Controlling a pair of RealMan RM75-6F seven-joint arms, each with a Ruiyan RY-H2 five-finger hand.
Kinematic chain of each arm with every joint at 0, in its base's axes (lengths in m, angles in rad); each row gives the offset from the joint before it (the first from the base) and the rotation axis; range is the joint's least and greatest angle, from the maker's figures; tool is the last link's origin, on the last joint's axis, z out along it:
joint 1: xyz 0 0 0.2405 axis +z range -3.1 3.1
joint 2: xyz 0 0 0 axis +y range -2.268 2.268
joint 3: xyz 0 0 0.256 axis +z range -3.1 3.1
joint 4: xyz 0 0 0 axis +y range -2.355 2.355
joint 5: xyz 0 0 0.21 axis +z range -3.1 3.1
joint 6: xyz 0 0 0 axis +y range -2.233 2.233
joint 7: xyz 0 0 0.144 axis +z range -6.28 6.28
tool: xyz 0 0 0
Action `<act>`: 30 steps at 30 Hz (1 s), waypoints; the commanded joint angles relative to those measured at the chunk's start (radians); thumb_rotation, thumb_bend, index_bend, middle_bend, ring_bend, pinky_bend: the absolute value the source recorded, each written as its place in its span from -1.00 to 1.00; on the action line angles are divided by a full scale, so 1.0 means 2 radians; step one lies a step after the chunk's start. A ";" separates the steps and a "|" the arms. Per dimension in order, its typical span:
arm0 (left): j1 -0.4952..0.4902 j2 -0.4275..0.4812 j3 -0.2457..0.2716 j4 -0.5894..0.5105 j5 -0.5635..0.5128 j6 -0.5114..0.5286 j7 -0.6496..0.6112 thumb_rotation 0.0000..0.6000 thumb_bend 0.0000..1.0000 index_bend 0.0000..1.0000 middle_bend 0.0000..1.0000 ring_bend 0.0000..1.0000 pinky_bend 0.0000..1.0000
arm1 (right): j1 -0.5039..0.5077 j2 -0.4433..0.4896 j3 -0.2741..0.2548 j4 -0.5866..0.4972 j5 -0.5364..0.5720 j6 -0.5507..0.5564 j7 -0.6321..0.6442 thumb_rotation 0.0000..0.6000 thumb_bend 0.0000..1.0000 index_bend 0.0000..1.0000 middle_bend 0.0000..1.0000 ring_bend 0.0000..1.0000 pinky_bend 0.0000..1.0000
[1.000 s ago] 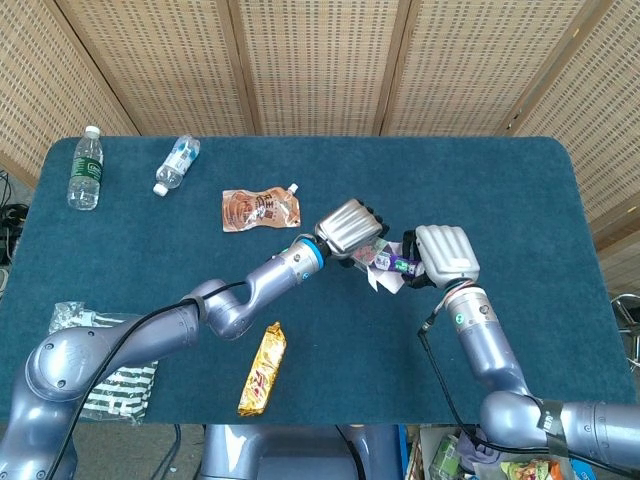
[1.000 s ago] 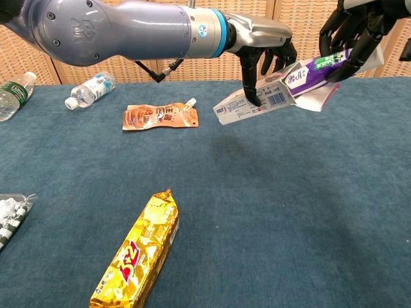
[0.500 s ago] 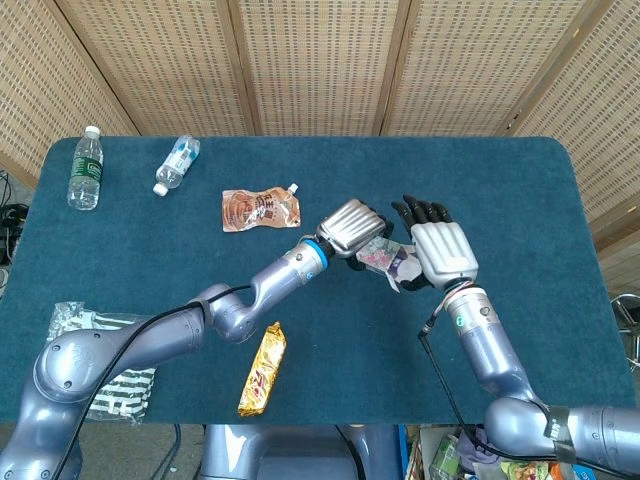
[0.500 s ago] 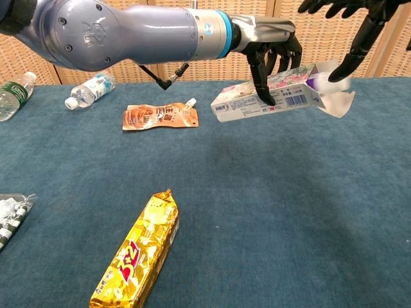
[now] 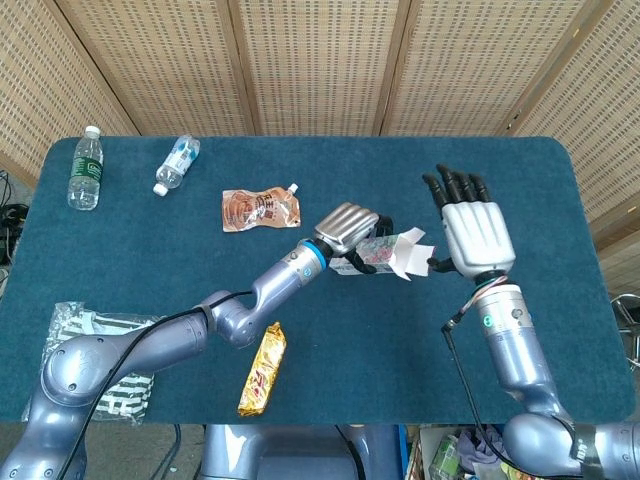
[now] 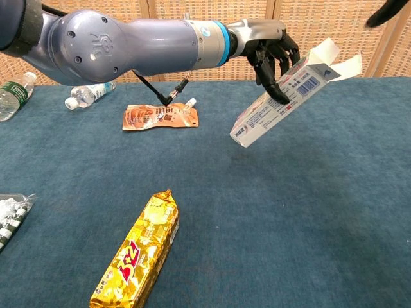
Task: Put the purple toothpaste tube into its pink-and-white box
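Left robot hand point(image 6: 273, 54) grasping the pink-and-white box point(image 6: 282, 102), dark fingers point(image 6: 277, 90) curled over its upper face, lifted clear of the counter point(image 6: 270, 212). Box tilted in chest view: open end up and to the right, flaps point(image 6: 337, 61) splayed out, closed end lower left. In head view same left robot hand point(image 5: 345, 230) seen from the back, silver shell over the box point(image 5: 378, 252), white flap sticking out to the right.

Right robot hand point(image 5: 475, 232) released, fingers spread and straight, silver back facing the camera, holding nothing, apart from the box and just right of its open flaps. In chest view only a dark fingertip at the top right corner.

Purple toothpaste tube not visible in either view; cannot tell from the frames whether inside the box.

Further out on the blue counter: gold snack bar point(image 6: 138, 253) lying near the front, brown spouted pouch point(image 6: 160, 117) flat behind the left arm, small water bottle point(image 5: 177, 163) on its side at the back left, taller green-label bottle point(image 5: 86, 168) beside it toward the left edge, striped packet point(image 5: 110, 385) at the front left corner under the left arm. Woven panel wall point(image 5: 320, 60) behind the counter.
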 commanded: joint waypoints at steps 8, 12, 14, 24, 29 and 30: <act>0.044 0.042 0.017 -0.004 0.091 0.016 -0.093 1.00 -0.63 0.16 0.02 -0.08 -0.11 | -0.091 0.066 -0.038 0.050 -0.057 -0.023 0.067 1.00 -1.00 -1.00 -1.00 -1.00 -1.00; 0.062 0.074 0.042 -0.016 0.120 0.019 -0.102 1.00 -0.63 0.16 0.02 -0.08 -0.11 | -0.124 0.048 -0.064 0.129 -0.107 -0.073 0.126 1.00 -1.00 -1.00 -1.00 -1.00 -1.00; 0.072 0.090 0.055 -0.022 0.131 0.023 -0.095 1.00 -0.63 0.16 0.02 -0.08 -0.11 | -0.136 0.032 -0.074 0.172 -0.129 -0.090 0.151 1.00 -1.00 -1.00 -1.00 -1.00 -1.00; 0.089 0.147 0.118 -0.056 0.097 -0.040 0.025 1.00 -0.63 0.16 0.02 -0.08 -0.11 | -0.192 -0.059 -0.105 0.341 -0.223 -0.122 0.257 1.00 -1.00 -1.00 -1.00 -1.00 -1.00; 0.099 0.144 0.129 -0.067 0.053 -0.032 0.081 1.00 -0.63 0.16 0.02 -0.08 -0.11 | -0.206 -0.077 -0.107 0.364 -0.245 -0.120 0.275 1.00 -1.00 -1.00 -1.00 -1.00 -1.00; 0.101 0.143 0.132 -0.070 0.043 -0.028 0.093 1.00 -0.63 0.16 0.02 -0.08 -0.11 | -0.209 -0.080 -0.108 0.368 -0.250 -0.120 0.279 1.00 -1.00 -1.00 -1.00 -1.00 -1.00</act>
